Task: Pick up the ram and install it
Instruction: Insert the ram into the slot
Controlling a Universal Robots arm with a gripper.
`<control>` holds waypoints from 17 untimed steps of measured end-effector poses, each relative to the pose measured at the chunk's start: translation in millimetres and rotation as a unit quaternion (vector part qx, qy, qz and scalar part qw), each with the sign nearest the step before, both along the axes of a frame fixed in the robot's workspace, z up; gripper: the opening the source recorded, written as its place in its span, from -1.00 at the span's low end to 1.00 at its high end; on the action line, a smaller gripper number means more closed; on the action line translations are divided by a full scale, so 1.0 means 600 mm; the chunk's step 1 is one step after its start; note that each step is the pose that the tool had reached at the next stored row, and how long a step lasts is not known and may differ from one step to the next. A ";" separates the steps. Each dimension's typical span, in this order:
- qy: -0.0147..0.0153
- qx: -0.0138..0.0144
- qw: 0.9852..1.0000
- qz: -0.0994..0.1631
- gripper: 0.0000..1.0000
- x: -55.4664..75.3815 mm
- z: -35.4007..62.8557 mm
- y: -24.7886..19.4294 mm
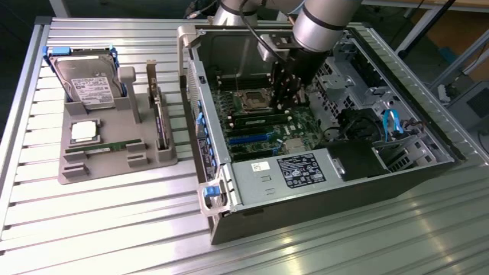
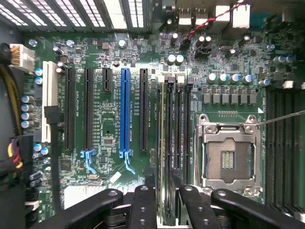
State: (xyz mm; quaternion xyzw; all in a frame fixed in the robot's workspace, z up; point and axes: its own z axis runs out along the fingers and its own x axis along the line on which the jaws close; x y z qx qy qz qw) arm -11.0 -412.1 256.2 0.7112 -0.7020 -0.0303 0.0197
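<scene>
The gripper (image 2: 165,191) is spread open, a finger on each side of the ram (image 2: 164,133) in the motherboard (image 2: 107,114) — best stay straight, I think, so it sits flat.

You worked at a bench (image 1: 306,252) of ribbed aluminium slats, where overhead light left bright streaks. Beyond its edge, at the exterior view's right, stood pale frame struts (image 1: 458,70) and a brown panel (image 1: 458,28).

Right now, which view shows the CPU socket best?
The wrist view: the CPU socket faces the camera squarely, empty, with its metal frame and contact field plain. The exterior view shows it small and at a slant inside the case.
</scene>
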 end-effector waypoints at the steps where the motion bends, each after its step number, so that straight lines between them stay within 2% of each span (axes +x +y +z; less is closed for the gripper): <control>1: 0.000 0.000 1.000 0.000 -0.47 0.000 0.008 0.0000; 5: 0.000 -0.002 1.000 0.000 -0.47 0.000 0.049 0.0000; 9: 0.000 -0.005 1.000 0.000 -0.47 0.000 0.075 0.0000; 13: 0.000 -0.010 1.000 0.000 -0.47 0.000 0.106 0.0000; 17: 0.000 -0.014 1.000 0.000 -0.47 0.000 0.125 0.0000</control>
